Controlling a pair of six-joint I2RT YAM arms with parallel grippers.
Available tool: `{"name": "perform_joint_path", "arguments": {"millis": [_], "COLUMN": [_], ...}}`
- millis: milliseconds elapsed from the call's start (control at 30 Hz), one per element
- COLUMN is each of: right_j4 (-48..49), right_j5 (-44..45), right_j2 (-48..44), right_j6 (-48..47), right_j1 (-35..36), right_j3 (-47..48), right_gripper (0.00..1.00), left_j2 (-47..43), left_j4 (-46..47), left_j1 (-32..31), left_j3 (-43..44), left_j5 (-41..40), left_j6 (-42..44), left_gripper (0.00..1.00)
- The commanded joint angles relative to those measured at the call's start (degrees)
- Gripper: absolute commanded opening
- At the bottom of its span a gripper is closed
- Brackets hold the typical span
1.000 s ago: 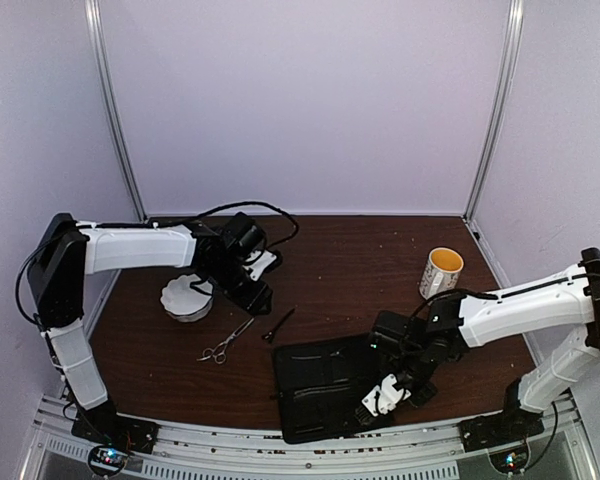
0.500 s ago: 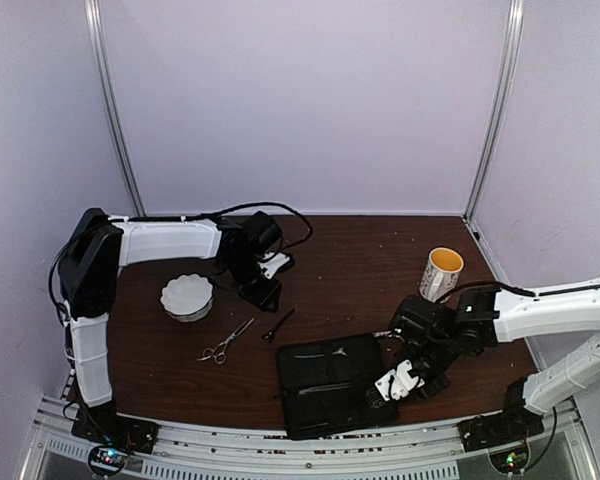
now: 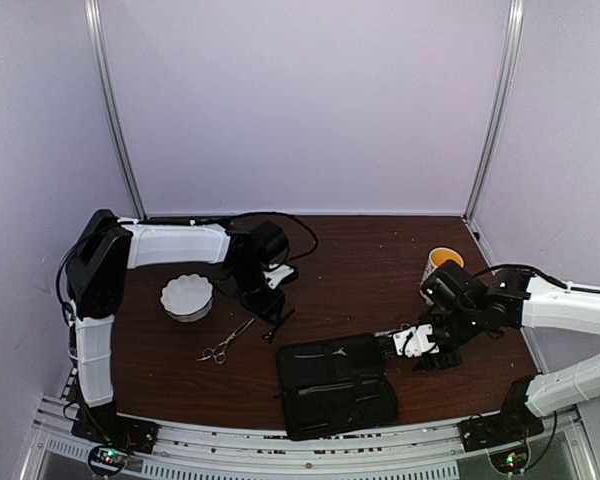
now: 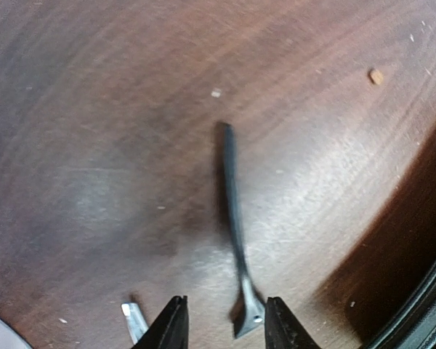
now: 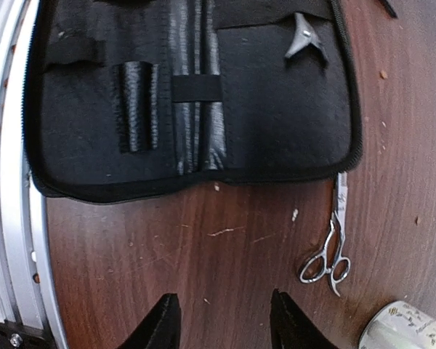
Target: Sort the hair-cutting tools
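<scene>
early: case (image 5: pixel 261 109) holds maybe 1 silver tool (image 5: pixel 305 40); scissors (image 3: pixel 225 343) at its 9 o'clock, second scissors (image 5: pixel 337 218) at 2 o'clock, black piece (image 4: pixel 232 211) loose on the tabletop (image 3: pixel 360 270); left end effector (image 4: pixel 224 320) and right end effector (image 5: pixel 221 320) half-open, empty.

Table (image 3: pixel 360 250) was dark brown wood, pretty scuffed, with pale crumbs on it and a soft glare right under the left gripper (image 3: pixel 273 306). Plain pale lilac walls (image 3: pixel 300 100) boxed it in on three sides, the back one well beyond that gripper. Two metal posts (image 3: pixel 113 120) stood in the far corners, and a silver rail (image 3: pixel 280 436) ran along the near edge.
</scene>
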Motion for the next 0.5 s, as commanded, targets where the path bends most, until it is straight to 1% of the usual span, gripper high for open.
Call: {"name": "perform_joint_path", "arguments": {"millis": [0,100,200,300,467], "right_j4": [5.57,8.17,10.63,11.79,12.62], "right_j5": [-1.67,-3.61,-2.92,-2.59,-2.24], "right_j2": [-2.1,-3.06,-3.51,-3.31,-2.86], "right_j6": [6.19,8.1,9.3,10.13,10.32], "right_j1": [-4.46,-7.34,-9.01,-9.68,-9.76], "right_j3": [-1.83,-2.92,-4.02,-4.2,-4.53], "right_gripper": [0.41,0.41,0.41,0.41,0.41], "left_j2": [1.97,2.62,3.31,4.09,5.29], "left_j4": [-0.55,-1.09,-1.43,-1.64,-1.82], "left_j1": [-1.38,-1.78,-2.05,-2.26,-2.53], "left_j3": [1.7,1.94,2.23,2.83,3.74], "left_j5": [0.32,-1.62,-2.44,-3.24,-3.02], "left_j6": [-1.13,-1.76,-1.89,-1.95,-1.77], "left_gripper": [0.37,0.34,0.29,0.26,0.14]}}
